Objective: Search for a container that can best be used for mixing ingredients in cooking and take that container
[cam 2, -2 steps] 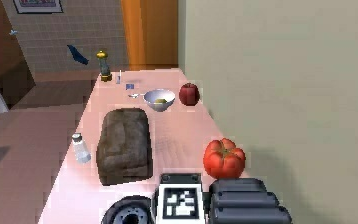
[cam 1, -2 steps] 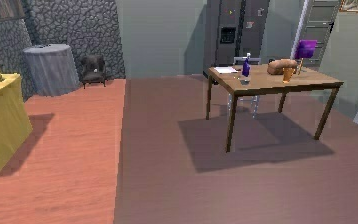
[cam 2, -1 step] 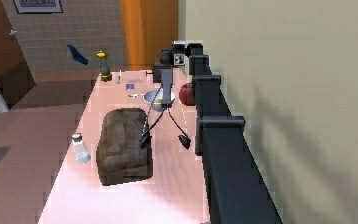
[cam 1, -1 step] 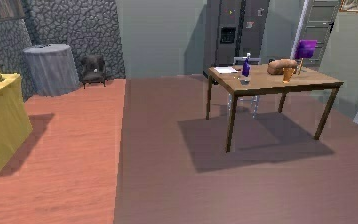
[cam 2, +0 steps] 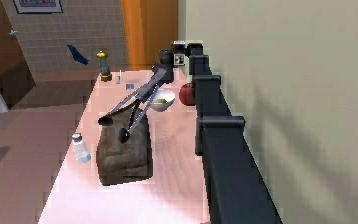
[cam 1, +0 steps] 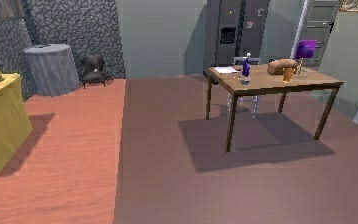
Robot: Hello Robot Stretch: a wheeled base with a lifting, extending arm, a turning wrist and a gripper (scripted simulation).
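In the arm side view's middle, the gripper point(cam 2: 128, 122) lies over the pink table point(cam 2: 172, 170); whether it holds anything I cannot tell. Just right of it, the small pale container point(cam 2: 165, 102) is partly hidden; it looks round, so its direction is unclear.

The bench point(cam 1: 267, 82) looks like matt brown wood. Left of the bench, the floor point(cam 1: 77, 150) is reddish wooden planks and the far wall point(cam 1: 77, 25) is rough grey stone. Behind the bench, the fridge point(cam 1: 232, 30) looks like dull grey metal.
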